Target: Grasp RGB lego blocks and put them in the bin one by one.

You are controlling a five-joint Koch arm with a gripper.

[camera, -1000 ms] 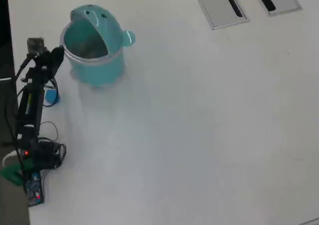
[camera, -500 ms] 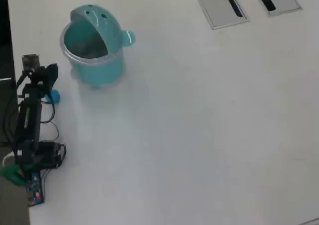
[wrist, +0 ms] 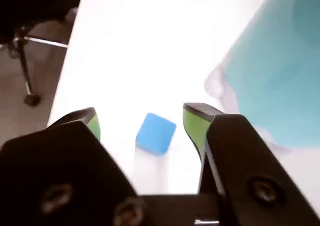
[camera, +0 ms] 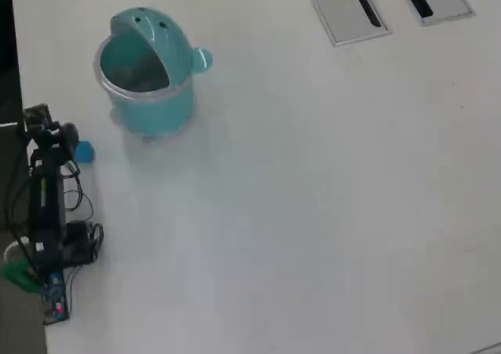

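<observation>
Between the widely parted jaws of the tool [wrist: 142, 121], the blue block [wrist: 155, 132] lies on the white worktop [wrist: 145, 51], probably lined up for grasping, with the bin [camera: 145, 76] near.

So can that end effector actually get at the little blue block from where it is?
Probably yes. The end effector is open, the blue block lies free on the table between its fingers, and the bin stands off to one side.
</observation>
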